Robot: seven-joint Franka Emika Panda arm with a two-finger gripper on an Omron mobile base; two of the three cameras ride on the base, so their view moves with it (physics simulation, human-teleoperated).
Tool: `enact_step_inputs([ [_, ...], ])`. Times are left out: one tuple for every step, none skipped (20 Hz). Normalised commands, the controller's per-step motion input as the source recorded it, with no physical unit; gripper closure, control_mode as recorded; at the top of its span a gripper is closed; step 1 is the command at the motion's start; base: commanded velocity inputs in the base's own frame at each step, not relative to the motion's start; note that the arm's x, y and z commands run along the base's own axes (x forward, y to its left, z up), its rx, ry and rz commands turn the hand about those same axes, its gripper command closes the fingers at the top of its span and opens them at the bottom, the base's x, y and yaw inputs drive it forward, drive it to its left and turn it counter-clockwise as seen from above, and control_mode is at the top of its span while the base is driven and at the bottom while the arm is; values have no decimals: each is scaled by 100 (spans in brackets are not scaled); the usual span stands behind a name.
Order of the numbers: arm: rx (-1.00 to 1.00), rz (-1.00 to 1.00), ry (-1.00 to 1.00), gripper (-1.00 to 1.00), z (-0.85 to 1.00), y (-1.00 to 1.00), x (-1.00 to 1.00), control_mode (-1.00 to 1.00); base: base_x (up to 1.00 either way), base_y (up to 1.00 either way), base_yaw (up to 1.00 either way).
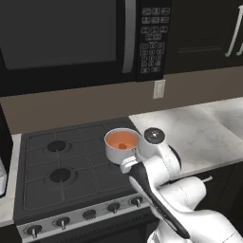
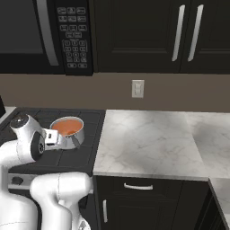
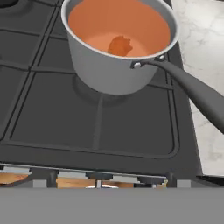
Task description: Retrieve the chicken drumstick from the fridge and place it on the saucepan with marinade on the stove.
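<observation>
The saucepan (image 1: 121, 145) stands on the stove (image 1: 71, 171), at the right front burner, just right of centre in the left base view and at left of centre in the right base view (image 2: 68, 131). It holds orange-red marinade (image 3: 118, 26). The chicken drumstick (image 3: 120, 45) lies inside the pan, sitting in the marinade, seen near the top centre of the hand view as a small orange-brown lump; in the left base view it shows as a darker spot (image 1: 123, 146) in the liquid. The pan's dark handle (image 3: 197, 92) runs toward the lower right of the hand view, over the stove's edge beside the marble counter (image 2: 148, 139).

The gripper (image 1: 127, 163) hangs just in front of the pan, lower centre of the left base view, holding nothing. Its jaws stand wide apart.

A row of knobs (image 1: 88, 214) lines the stove front. A microwave (image 1: 71, 38) occupies the upper left.
</observation>
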Motion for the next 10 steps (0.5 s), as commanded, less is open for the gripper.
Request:
enact_step_inputs([
  [6, -5, -21, -100, -26, -42, -100, -100, 0, 0, 0],
  [5, -22, 0, -100, -46, -56, -100, -100, 0, 0, 0],
  [2, -24, 0, -100, -51, -45, -100, -100, 0, 0, 0],
  [0, -19, 0, -100, -51, -23, -100, -100, 0, 0, 0],
  [3, -17, -6, -100, -33, -15, -100, -100, 0, 0, 0],
  [6, -17, -15, -100, -20, -15, -100, -100, 0, 0, 0],
  [4, -16, -26, -100, -10, -6, -100, -100, 0, 0, 0],
  [13, -33, -27, -100, 0, -57, -100, -100, 0, 0, 0],
  [-9, 0, 0, -100, 0, 0, 0, -100, 0, 0, 0],
  [0, 0, 0, -100, 0, 0, 0, -100, 0, 0, 0],
])
